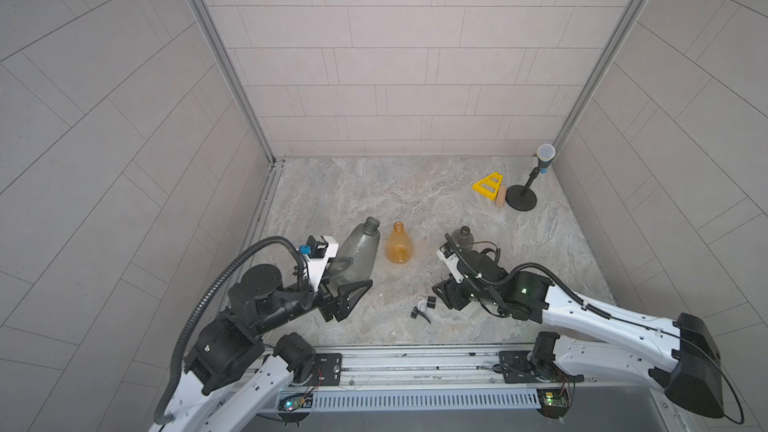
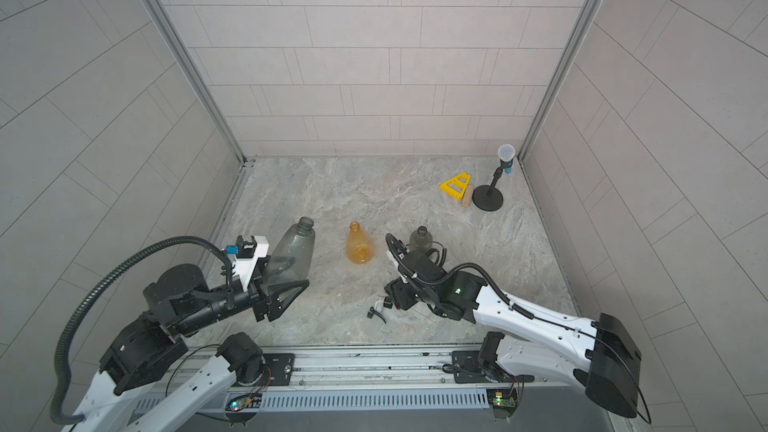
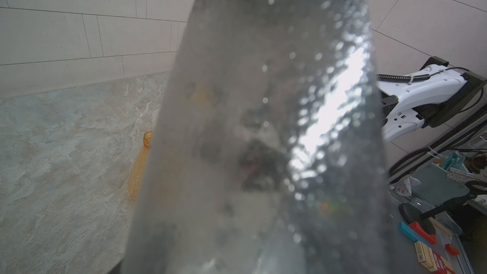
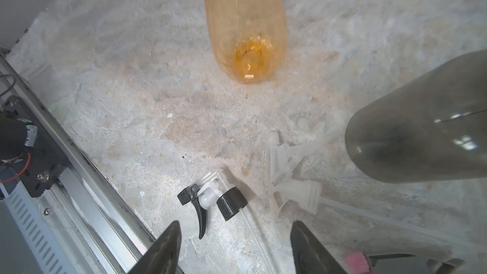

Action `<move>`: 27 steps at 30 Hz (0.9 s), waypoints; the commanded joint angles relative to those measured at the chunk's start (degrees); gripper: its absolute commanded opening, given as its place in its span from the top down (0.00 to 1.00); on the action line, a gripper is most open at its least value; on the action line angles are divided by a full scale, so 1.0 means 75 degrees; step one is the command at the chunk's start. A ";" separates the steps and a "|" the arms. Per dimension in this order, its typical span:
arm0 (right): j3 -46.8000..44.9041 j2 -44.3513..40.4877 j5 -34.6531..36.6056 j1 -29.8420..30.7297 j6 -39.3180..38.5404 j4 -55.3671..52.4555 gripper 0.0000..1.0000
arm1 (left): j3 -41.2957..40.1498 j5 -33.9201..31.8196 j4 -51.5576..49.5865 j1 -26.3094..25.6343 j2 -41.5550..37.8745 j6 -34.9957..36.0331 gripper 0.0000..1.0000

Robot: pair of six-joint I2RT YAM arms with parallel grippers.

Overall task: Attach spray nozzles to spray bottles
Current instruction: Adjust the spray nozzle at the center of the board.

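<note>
Right claw [image 4: 235,224] spread wide, empty, hovers over white-and-black nozzle [image 4: 210,199], lying 5 o'clock from amber bottle [image 1: 399,249] in top view. Left claw [image 1: 351,284] clamps grey bottle [image 1: 359,253], tilted, 9 o'clock from amber. Advice: descend square, close across nozzle body, avoid neighbouring translucent nozzle [image 4: 292,180].

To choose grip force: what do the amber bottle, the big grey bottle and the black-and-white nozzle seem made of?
Amber bottle: probably thin translucent plastic, glossy; its base shows through the wall.
Big grey bottle: smoky translucent plastic, apparently pebbled; speckled highlights.
Black-and-white nozzle: opaque moulded plastic, smooth, with a seemingly ribbed black collar.
</note>
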 commanded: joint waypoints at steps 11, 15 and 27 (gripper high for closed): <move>0.0538 0.1797 -0.0443 -0.1440 -0.1060 -0.1364 0.45 | 0.0028 -0.0018 0.0213 -0.0021 -0.0050 0.0022 1.00; 0.0313 0.1951 -0.0888 -0.1395 -0.0867 -0.0663 0.45 | 0.0036 0.0006 0.0182 -0.0019 -0.0045 0.0003 1.00; 0.0180 0.1934 -0.0920 -0.0603 -0.0927 -0.1651 0.50 | -0.0079 0.0085 0.0289 -0.0024 -0.0060 -0.0007 1.00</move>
